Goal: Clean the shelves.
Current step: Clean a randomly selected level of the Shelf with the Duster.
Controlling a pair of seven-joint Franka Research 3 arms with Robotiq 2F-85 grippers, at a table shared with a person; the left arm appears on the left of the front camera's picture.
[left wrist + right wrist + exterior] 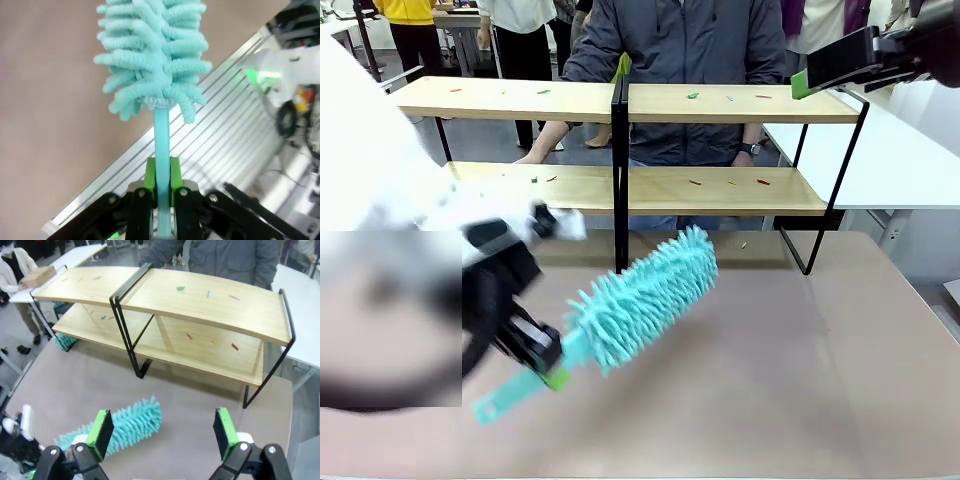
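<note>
Left gripper [545, 365] clamps the duster [640, 300] handle, head ahead of its jaws, short of the shelves [520, 100], both boards strewn with scraps [693, 96]; right gripper [165, 427] gapes wide, empty, so cleaning looks unstarted.

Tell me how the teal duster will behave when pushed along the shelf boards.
The duster head is probably soft: its chenille strands splay loosely, so they should bend over the scraps. Its thin plastic handle may flex slightly. It looks light, held out sideways by the left gripper alone.
</note>
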